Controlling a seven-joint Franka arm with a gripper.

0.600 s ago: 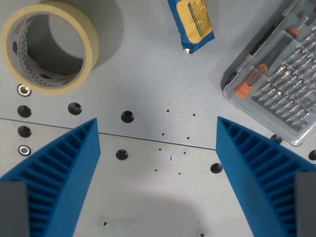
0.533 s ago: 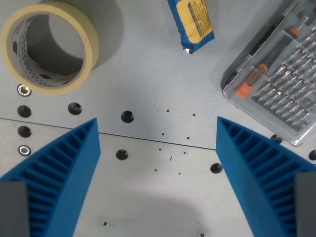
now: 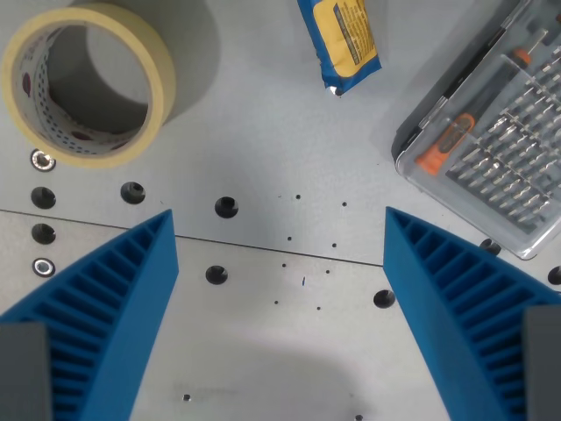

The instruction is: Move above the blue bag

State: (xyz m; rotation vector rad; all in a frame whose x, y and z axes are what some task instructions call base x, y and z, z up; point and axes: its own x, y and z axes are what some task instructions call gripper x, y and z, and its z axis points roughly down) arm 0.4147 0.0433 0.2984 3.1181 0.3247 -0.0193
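Two blue ribbed fingers (image 3: 131, 289) spread wide, hand (image 3: 280, 230) empty over grey worktop (image 3: 263, 158). Blue-and-yellow foil bag (image 3: 342, 39) sits off-centre; drifting toward clear plastic bit case (image 3: 491, 132) likely misaligns.

The blue bag (image 3: 340, 42) lies flat on the grey bench (image 3: 263, 132) at the far edge of the wrist view, a little right of centre. It is a small glossy packet, blue round the edges with a yellow panel bearing dark print too small to read. It runs roughly lengthwise away from the camera, slightly tilted, its near end a crimped seal. Its far end is cut off by the top of the frame.
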